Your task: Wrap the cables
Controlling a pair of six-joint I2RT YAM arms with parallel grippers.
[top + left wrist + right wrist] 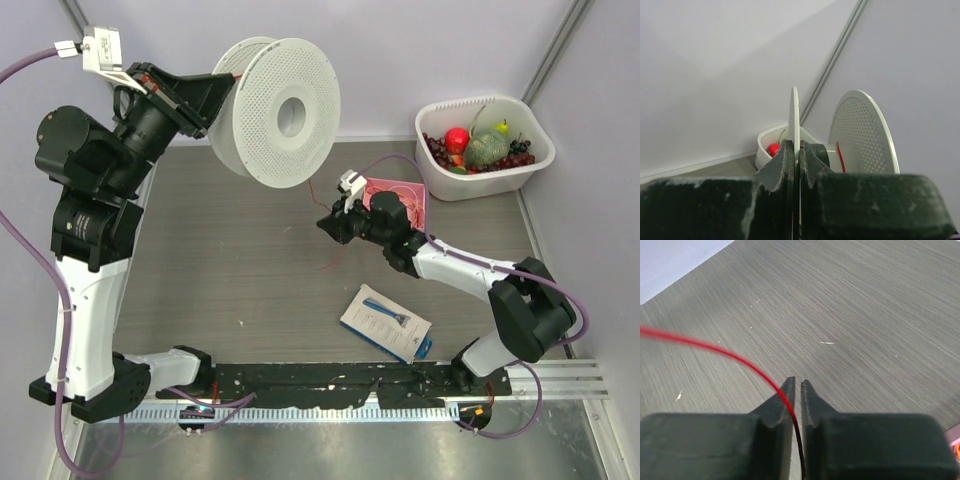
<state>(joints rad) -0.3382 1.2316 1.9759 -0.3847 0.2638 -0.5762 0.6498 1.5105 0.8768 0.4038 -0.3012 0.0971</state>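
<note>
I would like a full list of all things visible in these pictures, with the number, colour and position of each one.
spool: one, white, perforated, held high at far left
wire: one, red, hair-thin, centre; some wound on the spool
tub: one, white, far right
fruit: several, red, green and dark, inside the tub
packet: one, pink, just left of the tub
razor pack: one, white and blue, lying near right
table: one, grey wood grain
left hand: black, shut on the spool's flange
right hand: black, shut on the wire
</note>
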